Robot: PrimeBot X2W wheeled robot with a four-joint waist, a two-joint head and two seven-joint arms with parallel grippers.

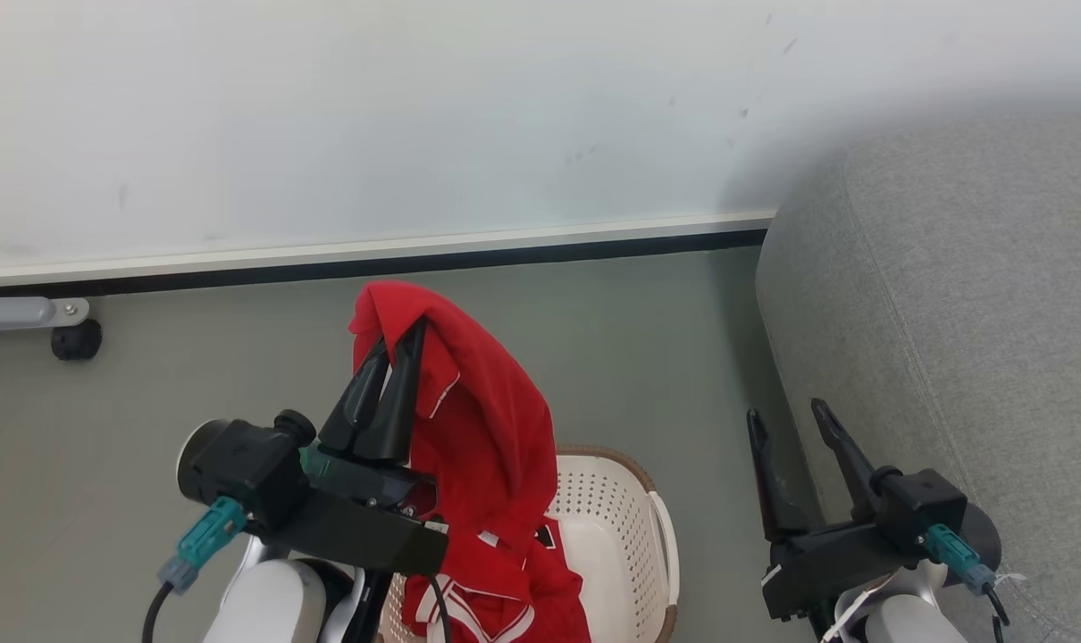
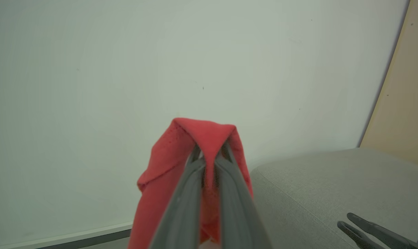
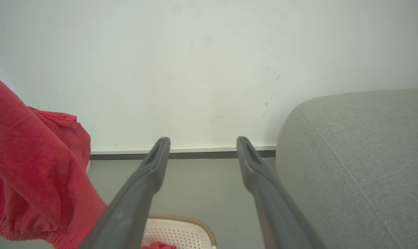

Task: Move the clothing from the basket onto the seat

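1. Note the left gripper (image 1: 404, 338): fingers together, clamped on a top fold of the bright red soft fabric garment with white trim (image 1: 491, 420). Draped down from that pinch, with the lower end trailing inside the cream-white perforated plastic basket with a brown woven-look rim (image 1: 625, 527), near and just right of that arm.
2. Note the right gripper (image 1: 785, 411): fingers spread apart, holding nothing, between the basket and the large light grey upholstered seat (image 1: 969, 313) on the right.
3. Judged as the step in hand: hand over to the right gripper. Raise higher after that, until the trailing end clears the rim, or risk dragging or tipping the basket.
4. Then swing right across the grey floor (image 1: 639, 339), well over the seat's rounded edge, not merely up to it.
5. Before raising, let the open right gripper take hold of the hanging cloth.
6. Release only once most of the fabric rests on the cushion, or expect a slide to the floor.
7. Found no readable brand or writing; a small white tag-like scrap (image 1: 488, 538) low on the garment, too small to read.
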